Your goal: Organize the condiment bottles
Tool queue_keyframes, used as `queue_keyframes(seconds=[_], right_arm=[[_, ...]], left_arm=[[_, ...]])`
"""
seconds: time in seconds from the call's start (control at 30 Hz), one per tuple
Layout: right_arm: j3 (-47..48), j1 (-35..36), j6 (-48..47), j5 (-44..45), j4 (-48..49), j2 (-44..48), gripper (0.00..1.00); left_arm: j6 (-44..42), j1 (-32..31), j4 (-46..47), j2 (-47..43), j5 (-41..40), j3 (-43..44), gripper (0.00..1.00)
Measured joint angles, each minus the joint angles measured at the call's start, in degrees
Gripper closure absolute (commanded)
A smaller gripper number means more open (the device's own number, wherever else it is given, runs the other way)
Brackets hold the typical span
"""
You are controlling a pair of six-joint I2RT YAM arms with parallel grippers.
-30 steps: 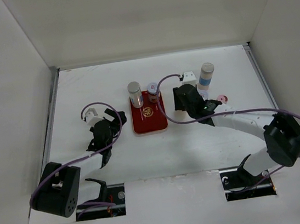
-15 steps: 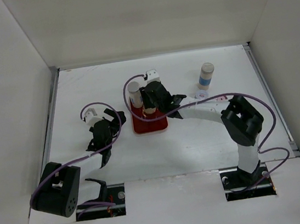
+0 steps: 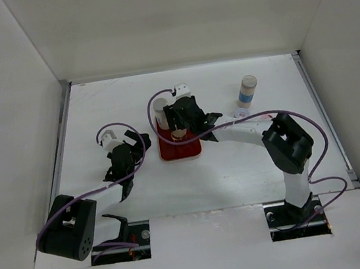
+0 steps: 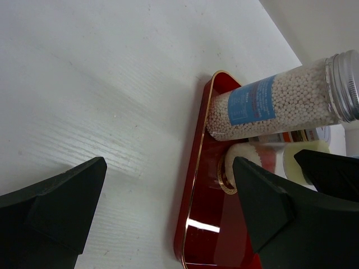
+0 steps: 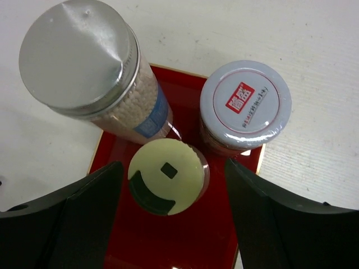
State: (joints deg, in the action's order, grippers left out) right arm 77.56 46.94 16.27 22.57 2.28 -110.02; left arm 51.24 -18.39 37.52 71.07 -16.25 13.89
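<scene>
The right jaws are seen released, spread to either side of the yellow-capped jar. Bare red shows in the gap on one side, and nothing is gripped. The jar is stood upright on the red tray, at about the middle. It sits just beside the silver-capped jar and the white-capped jar, which are ranged side by side along the tray's far end.

The step in hand is judged to be the letting-go of a placed jar. A straight lift is called for next, since the neighbouring caps are close and could be clipped by a sideways exit. After that, the blue-banded jar would be fetched; it is left standing beside another white-capped jar on the counter, well apart to the right.

The left jaws are held wide with nothing between them, low over the counter just beside the tray's left edge.

The yellow cap is pale and flat, marked with a dark crescent and a small square. The silver-capped jar is packed with tiny pale beads behind a blue label. A red square mark is carried on the white cap.
</scene>
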Motion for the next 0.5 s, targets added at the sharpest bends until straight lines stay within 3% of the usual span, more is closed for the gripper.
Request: queue_keyframes(seconds=[0.13, 0.3, 0.5], right_arm=[[-6.4, -0.1, 0.3, -0.3, 0.1, 6.4, 0.23], [-18.3, -3.4, 1.6, 0.1, 1.1, 22.5, 0.28], [-27.1, -17.0, 3.7, 5.4, 2.1, 34.5, 0.12]], left_arm=[[0.0, 0.0, 0.0, 0.0, 0.0, 0.0, 0.0], [0.0, 0.0, 0.0, 0.0, 0.0, 0.0, 0.0], [0.0, -0.6, 0.0, 0.1, 0.0, 0.0, 0.0]])
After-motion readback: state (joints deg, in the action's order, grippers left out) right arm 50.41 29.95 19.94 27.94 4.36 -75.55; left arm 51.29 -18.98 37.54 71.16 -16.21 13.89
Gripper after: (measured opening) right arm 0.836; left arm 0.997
